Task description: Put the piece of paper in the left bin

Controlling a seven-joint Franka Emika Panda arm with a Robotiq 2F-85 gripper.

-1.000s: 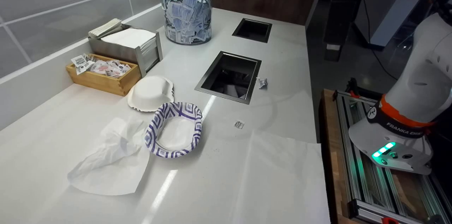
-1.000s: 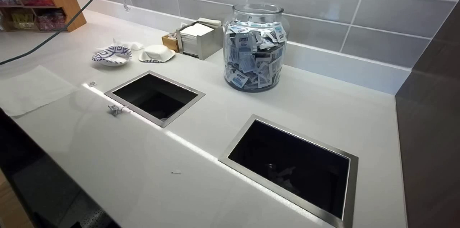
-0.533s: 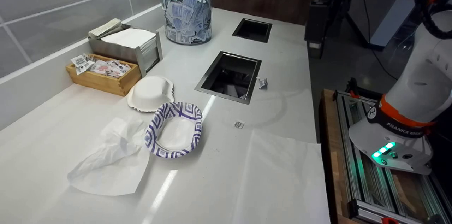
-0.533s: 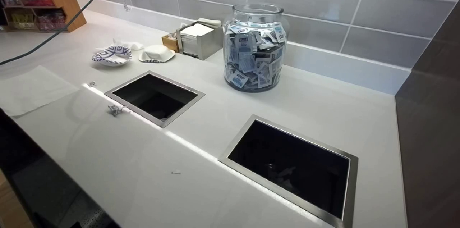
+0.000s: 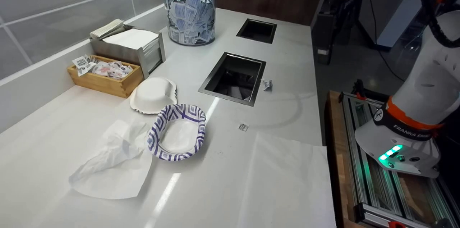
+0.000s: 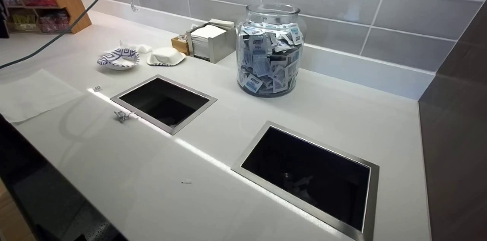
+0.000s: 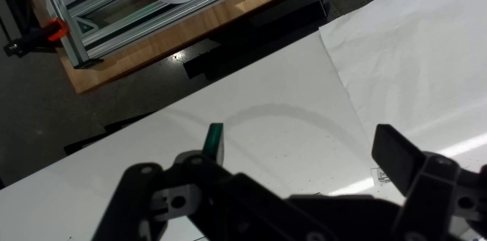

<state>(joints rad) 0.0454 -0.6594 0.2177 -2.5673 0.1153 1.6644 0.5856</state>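
Several pieces of paper lie on the white counter, and I cannot tell which is meant. A small crumpled scrap (image 5: 266, 84) lies beside the left bin's rim (image 5: 226, 96); in an exterior view the scrap (image 6: 121, 116) and left bin (image 6: 194, 115) show again. A small printed square (image 5: 243, 127) lies flat nearer; it is partly behind a finger in the wrist view (image 7: 381, 176). A large thin white sheet (image 5: 287, 181) lies at the counter's edge. My gripper (image 7: 298, 129) is open and empty above the counter; in an exterior view it (image 5: 323, 53) hangs beyond the counter's edge.
A second bin (image 6: 323, 146) is set into the counter. A glass jar (image 5: 191, 12), napkin holder (image 5: 133, 50), wooden packet box (image 5: 106, 84), overturned bowl (image 5: 153, 95), patterned bowl (image 5: 178, 132) and crumpled napkin (image 5: 115, 163) stand along the wall side. A cable (image 6: 72, 22) crosses the back.
The arm and gripper have moved left in an exterior view, then slightly lower. The arm's shadow on the counter has shifted. The papers, bowls and jar have not moved.
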